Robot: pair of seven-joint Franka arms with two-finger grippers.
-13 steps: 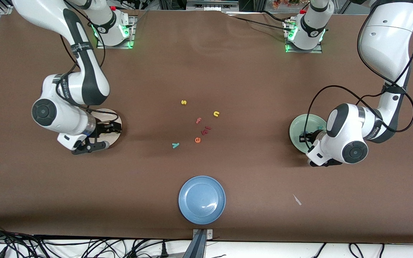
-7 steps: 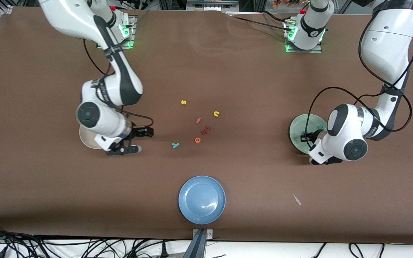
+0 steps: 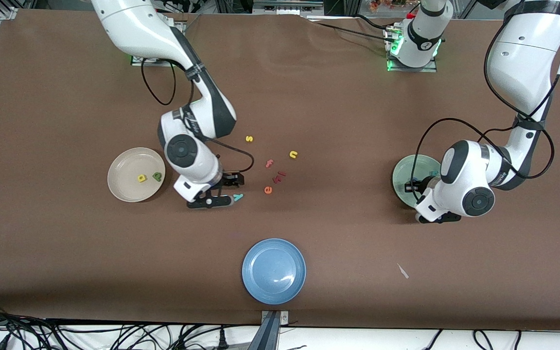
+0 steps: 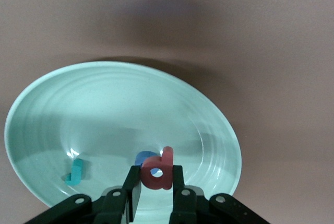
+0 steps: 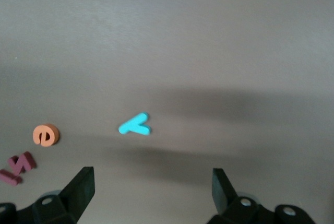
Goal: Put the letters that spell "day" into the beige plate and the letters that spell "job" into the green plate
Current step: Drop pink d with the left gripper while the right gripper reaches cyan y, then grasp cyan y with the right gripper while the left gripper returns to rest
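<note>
The beige plate [image 3: 123,187] lies toward the right arm's end and holds the yellow a [image 3: 141,178] and green d [image 3: 157,177]. My right gripper [image 3: 229,191] is low over the table beside the teal y [image 3: 237,197], open and empty. In the right wrist view the y [image 5: 134,125] lies just ahead of the right gripper [image 5: 151,179]. My left gripper [image 4: 156,174] is over the green plate [image 4: 104,109], shut on the salmon b [image 4: 159,169]. The blue o [image 4: 142,157] and teal j [image 4: 75,172] lie in that plate [image 3: 403,174].
Loose letters lie mid-table: yellow s [image 3: 249,139], yellow n [image 3: 293,154], salmon f [image 3: 269,163], a dark red piece [image 3: 279,176] and orange e [image 3: 268,190]. A blue plate [image 3: 273,271] sits near the front edge. A white scrap [image 3: 402,271] lies toward the left arm's end.
My right arm swung from over the beige plate to the teal y, uncovering the a and d in the plate. The left arm barely moved.
</note>
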